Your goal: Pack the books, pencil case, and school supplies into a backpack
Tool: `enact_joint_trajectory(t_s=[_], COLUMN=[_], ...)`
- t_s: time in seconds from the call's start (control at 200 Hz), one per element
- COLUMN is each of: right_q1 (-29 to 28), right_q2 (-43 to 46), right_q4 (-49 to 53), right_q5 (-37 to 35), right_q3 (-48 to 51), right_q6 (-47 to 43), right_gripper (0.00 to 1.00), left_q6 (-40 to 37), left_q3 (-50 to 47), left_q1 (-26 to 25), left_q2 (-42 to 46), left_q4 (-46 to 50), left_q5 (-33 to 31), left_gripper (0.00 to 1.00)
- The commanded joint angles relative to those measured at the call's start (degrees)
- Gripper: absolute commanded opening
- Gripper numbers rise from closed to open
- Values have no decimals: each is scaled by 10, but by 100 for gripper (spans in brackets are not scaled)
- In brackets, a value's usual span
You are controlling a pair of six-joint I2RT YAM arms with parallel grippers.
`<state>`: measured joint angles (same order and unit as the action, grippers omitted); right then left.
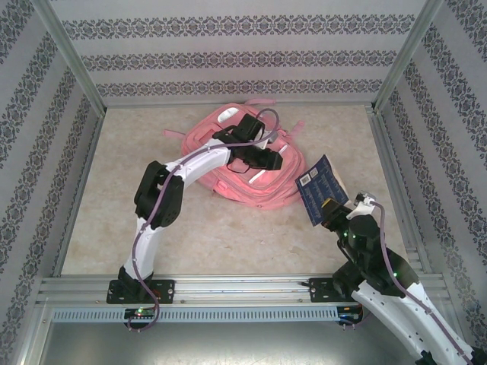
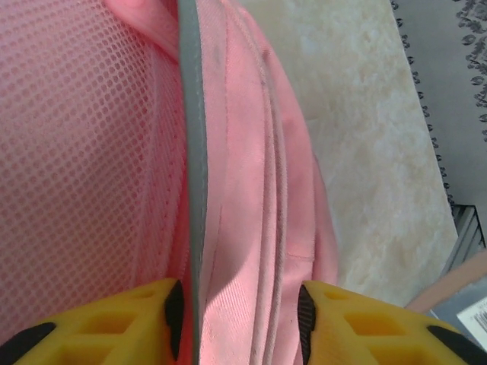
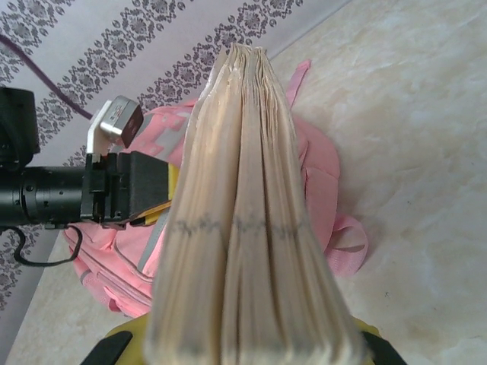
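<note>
Top external view: pink backpack point(image 1: 266, 194) lying flat on the far middle of the table point(image 1: 228, 243), a little right of centre. Left arm stretched far over it, with the left gripper point(image 1: 265, 161) down on the upper side of the bag. Right gripper point(image 1: 330, 207) at the near right, raised off the table, clenched on a navy book point(image 1: 321, 186) with white print. Book standing up out of the jaws, just beside the right edge of the bag; touching it or not, cannot tell.

Left wrist view: yellow fingers point(image 2: 114, 323) on both sides of a raised fold of the pink fabric, with a grey stripe running along that fold. Dark pads beside the cloth on either side, closing but not yet grasping the backpack. Pink mesh panel to the left of the fold, bare table to the right.

Right wrist view: cream page edges of the book rising between the yellow fingers, held tight. Cannot tell whether one thick book or several together. Backpack behind it, farther off on the table, with the left gripper on it.
</note>
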<state>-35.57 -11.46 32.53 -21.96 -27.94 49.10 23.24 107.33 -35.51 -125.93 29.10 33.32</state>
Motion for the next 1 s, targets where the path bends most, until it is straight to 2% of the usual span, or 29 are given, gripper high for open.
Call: enact_joint_trajectory(t_s=[0.0,0.06,0.1,0.35,0.46,0.59,0.769,0.999], right_q1=[6,7,7,8,8,8,12,51], right_q2=[1,1,2,1,1,-22,-67,-159], right_q4=[-27,-24,-19,14,13,-7,-72,-208], right_q5=[3,3,2,-25,-33,-8,74,212], right_q3=[-3,-8,-13,-43,-45,-47,-24,-7], right_q6=[-6,-8,-12,-28,-23,-27,19,92], right_gripper=[0,0,0,0,0,0,0,0], left_q6=[-27,-34,-37,-48,-35,-16,1,9], left_q3=[44,52,54,74,72,68,75,78], left_q1=[-9,-9,-9,13,38,68,91,102], left_q2=[-25,-24,-18,83,126,160,182,183], left_q4=[55,67,70,105,107,101,93,91], left_q5=[-22,-39,-43,-40,-17,19,65,94], left_gripper=[26,8,0,0,0,0,0,0])
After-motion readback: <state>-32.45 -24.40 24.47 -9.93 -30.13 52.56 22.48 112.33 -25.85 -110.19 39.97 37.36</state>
